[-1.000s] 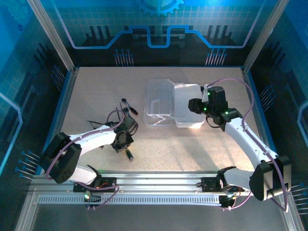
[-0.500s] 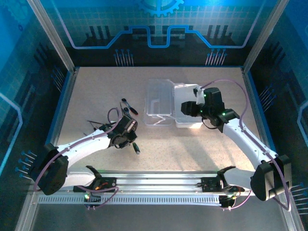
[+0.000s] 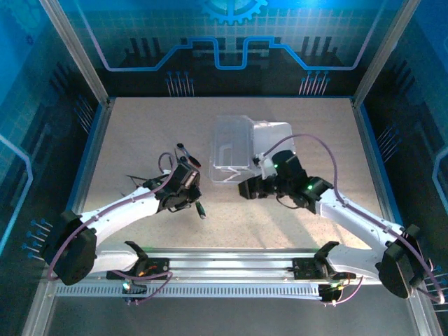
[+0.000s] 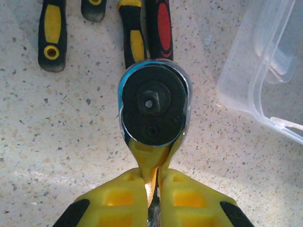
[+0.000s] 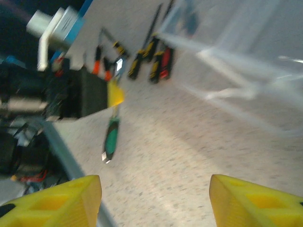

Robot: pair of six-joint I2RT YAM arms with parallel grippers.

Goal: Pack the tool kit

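Tool kit, nothing packed yet. Case: clear whitish moulded plastic, rectangular with rounded corners, glossy and see-through. It stands on the table just right of centre, toward the far side, with its lid swung open on the left. The left wrist view shows a corner of the case with a raised rim. Ratchet wrench: round head with a bright chrome rim, a matte black face and a small square drive at the centre. Its handle is dark with a green grip and a silvery tip. The left gripper, with chunky yellow plastic fingers, is clamped tight on the wrench's neck just below the head, left of the case and near the table's middle. Loose tools: slim handles in yellow and black, one in red and black, smooth and rounded, lying side by side on the table beyond the wrench head. Right gripper: the same yellow fingers, spread wide with nothing between them, just in front of the case's near edge. Table: pale speckled stone-like surface. Back panel: blue, printed with a gear emblem and circuit-style lines.
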